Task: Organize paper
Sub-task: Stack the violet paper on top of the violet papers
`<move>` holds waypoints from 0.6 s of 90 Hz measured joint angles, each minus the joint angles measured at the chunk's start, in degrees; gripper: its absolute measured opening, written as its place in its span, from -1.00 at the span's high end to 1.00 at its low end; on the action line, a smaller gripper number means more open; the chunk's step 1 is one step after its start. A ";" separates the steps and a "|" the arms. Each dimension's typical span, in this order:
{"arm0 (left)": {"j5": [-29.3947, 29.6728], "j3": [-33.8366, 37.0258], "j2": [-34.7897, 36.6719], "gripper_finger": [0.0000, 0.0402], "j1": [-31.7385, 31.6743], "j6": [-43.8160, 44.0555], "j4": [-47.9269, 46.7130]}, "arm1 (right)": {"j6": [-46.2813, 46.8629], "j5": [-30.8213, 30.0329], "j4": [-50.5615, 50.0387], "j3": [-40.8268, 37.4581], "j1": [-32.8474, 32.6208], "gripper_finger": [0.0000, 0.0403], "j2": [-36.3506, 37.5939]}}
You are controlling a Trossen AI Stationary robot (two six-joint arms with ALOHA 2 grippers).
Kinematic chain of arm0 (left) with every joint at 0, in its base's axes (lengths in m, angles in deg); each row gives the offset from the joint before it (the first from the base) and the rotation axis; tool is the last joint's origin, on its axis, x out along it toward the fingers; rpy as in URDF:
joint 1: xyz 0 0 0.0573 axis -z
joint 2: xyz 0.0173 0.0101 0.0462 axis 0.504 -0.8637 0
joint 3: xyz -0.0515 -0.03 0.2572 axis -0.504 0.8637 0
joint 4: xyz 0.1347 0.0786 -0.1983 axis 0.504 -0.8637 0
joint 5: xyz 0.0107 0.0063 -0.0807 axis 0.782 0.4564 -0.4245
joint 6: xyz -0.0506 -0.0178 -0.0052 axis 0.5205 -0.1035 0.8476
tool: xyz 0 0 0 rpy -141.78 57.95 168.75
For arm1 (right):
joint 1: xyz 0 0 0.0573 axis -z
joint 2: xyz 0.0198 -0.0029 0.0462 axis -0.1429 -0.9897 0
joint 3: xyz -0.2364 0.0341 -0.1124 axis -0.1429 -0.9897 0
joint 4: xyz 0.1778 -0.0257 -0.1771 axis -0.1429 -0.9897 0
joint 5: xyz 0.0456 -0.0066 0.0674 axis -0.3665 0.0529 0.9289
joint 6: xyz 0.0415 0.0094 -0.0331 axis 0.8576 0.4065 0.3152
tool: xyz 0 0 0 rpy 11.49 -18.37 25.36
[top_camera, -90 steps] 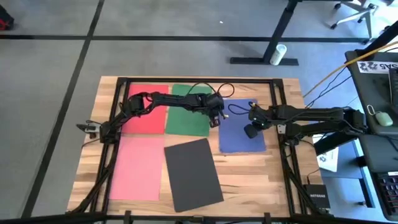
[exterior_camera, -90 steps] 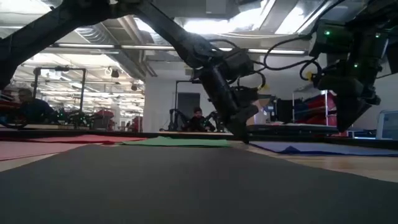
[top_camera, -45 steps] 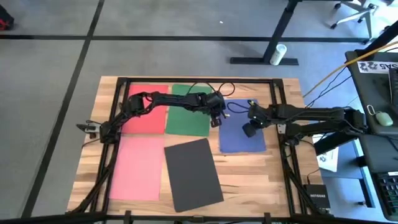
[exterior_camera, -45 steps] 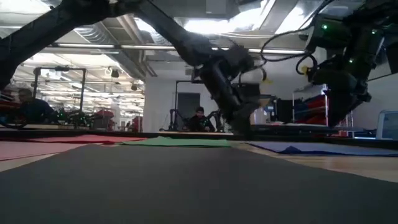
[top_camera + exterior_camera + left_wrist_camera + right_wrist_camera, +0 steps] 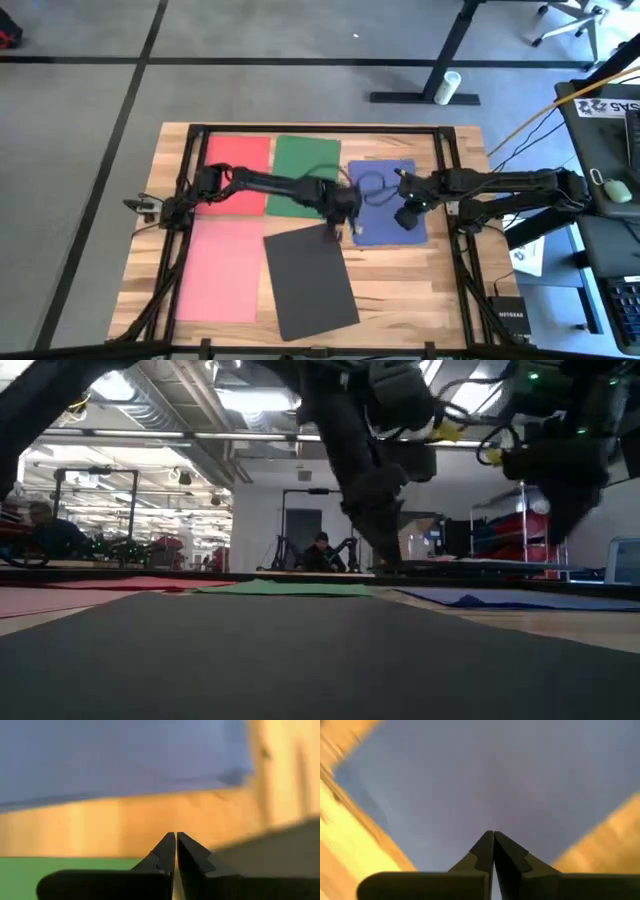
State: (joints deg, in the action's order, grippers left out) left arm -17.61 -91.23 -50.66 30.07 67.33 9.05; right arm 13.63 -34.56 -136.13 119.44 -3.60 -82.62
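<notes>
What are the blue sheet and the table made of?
The blue sheet looks like thin matte paper: it lies flat, flush with the tabletop, with no shine. The table looks like wood, light planks with streaky grain and a smooth, slightly glossy finish, though it could be a wood veneer.

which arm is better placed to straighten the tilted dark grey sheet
Left, probably. The left gripper, fingers shut, sits at the far corner of the dark grey sheet, which lies askew. The right gripper, also shut, is over the blue sheet, farther off.
</notes>
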 joint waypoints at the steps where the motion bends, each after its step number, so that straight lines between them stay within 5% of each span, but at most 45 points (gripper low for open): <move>1: -0.01 0.09 0.00 1.00 0.30 0.00 -0.07 | 0.54 0.01 -0.63 0.00 -0.51 1.00 -0.01; 21: 0.18 0.91 -0.36 1.00 2.80 -1.67 1.69 | 14.88 -0.01 -9.71 0.00 -11.56 1.00 -0.04; 54: 0.55 1.02 -2.76 1.00 1.17 -2.86 4.23 | 33.62 -0.82 -5.95 -0.02 -23.99 1.00 -0.09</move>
State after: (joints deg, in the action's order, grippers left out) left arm -17.06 -90.21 -53.42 31.24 64.47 13.29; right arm 47.25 -35.38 -142.07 119.41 -27.59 -82.70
